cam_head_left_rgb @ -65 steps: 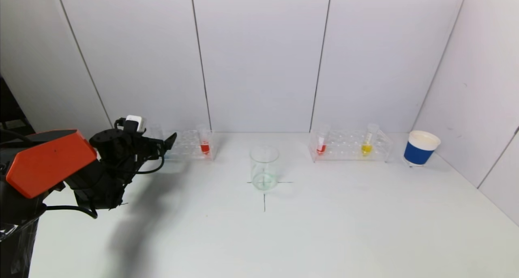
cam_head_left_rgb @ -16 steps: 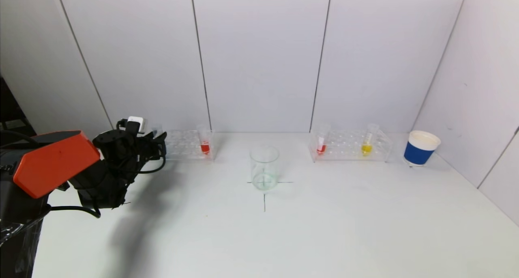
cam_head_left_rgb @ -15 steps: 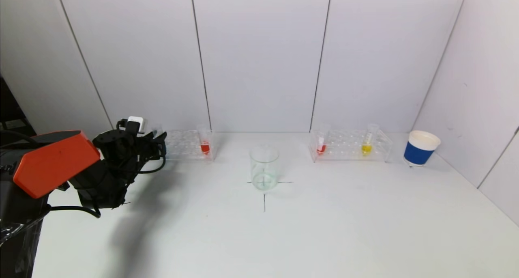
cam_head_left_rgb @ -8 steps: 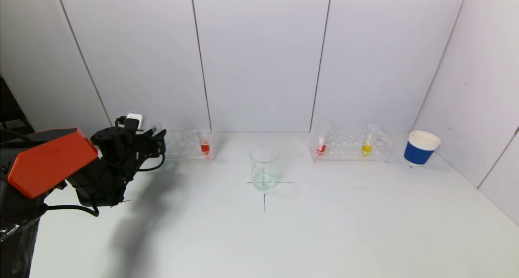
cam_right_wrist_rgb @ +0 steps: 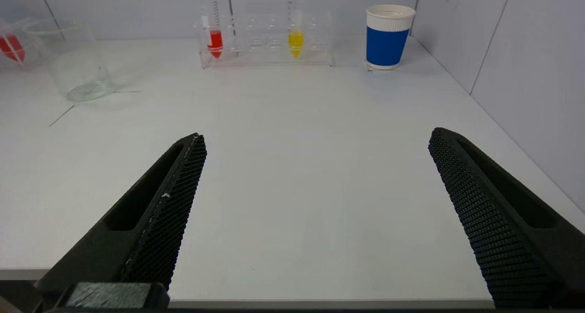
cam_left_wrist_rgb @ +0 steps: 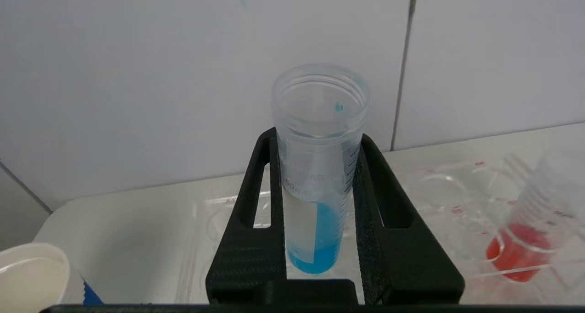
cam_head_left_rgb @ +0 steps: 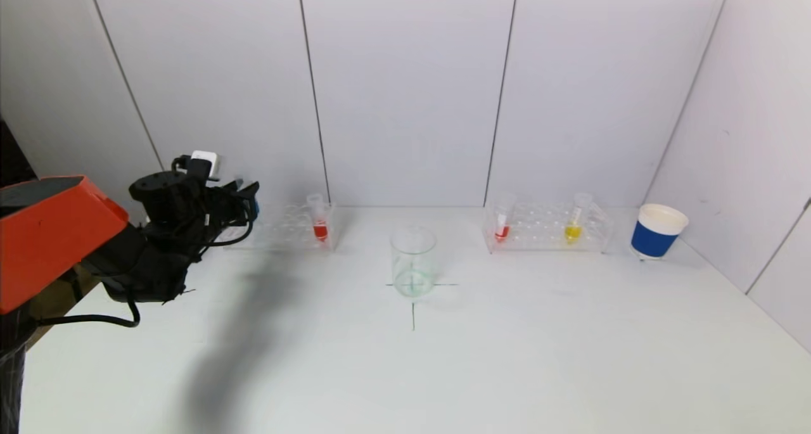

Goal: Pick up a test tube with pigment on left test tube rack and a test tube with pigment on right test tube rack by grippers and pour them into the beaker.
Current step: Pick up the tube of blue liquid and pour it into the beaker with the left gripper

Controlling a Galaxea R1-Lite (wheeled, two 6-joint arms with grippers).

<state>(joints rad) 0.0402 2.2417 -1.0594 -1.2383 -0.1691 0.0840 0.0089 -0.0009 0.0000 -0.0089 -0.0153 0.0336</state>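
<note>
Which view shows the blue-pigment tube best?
The left wrist view: the blue tube stands upright, clamped in the left gripper. The head view shows only a blue speck; the right wrist view shows none of it.

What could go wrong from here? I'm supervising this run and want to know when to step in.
The left gripper holds the uncapped blue tube just above the left rack; a tilt on the way to the beaker could spill. Swinging across, it might clip the red tube.
</note>
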